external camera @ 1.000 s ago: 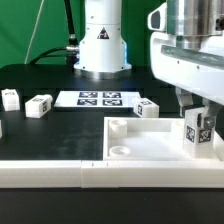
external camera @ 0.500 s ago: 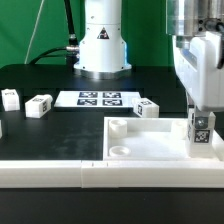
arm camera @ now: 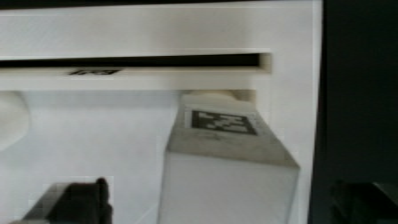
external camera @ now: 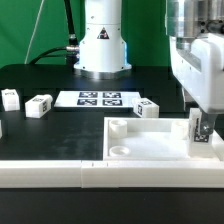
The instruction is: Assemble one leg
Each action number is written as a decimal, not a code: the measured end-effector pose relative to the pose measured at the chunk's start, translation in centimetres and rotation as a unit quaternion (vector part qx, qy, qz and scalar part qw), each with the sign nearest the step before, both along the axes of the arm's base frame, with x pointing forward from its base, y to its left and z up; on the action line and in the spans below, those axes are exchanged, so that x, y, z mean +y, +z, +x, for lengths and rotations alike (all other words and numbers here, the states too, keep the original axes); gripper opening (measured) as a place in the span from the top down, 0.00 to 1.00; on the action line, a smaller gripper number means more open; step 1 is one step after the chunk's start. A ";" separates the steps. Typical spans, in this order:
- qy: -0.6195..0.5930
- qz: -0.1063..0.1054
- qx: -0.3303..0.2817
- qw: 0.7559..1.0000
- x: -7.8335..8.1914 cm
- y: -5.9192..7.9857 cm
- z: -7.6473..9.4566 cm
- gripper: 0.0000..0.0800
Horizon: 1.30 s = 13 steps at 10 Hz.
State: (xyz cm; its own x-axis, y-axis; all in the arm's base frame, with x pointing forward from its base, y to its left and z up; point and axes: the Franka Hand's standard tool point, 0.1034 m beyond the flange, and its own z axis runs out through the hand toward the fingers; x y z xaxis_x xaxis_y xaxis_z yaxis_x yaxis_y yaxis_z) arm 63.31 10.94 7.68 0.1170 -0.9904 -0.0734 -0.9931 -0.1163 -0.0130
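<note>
Four legs [external camera: 200, 128] [arm camera: 226, 140], one pincer [external camera: 199, 120] (open).

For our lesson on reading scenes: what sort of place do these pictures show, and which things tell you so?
Most likely a robotics lab test bench. A robot arm's base stands on a black table, a marker board lies fixed on it, and tagged furniture pieces such as the leg stand about, with a green backdrop behind.
</note>
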 end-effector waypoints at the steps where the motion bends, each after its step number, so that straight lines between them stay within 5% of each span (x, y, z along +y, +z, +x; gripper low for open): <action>1: 0.061 -0.001 -0.005 0.998 0.2 0.0 0.0 0.20; 5: 0.239 -0.013 -0.008 0.971 1.1 -0.1 -0.4 0.19; 9: 0.496 -0.033 -0.014 0.868 0.9 0.0 0.0 0.19; 13: 0.639 -0.029 -0.012 0.769 0.2 0.2 0.3 0.19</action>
State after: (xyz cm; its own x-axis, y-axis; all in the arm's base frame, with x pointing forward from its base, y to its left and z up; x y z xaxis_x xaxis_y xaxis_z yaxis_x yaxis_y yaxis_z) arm 63.60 11.10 7.90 0.9975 -0.0684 -0.0159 -0.0682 -0.9976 0.0128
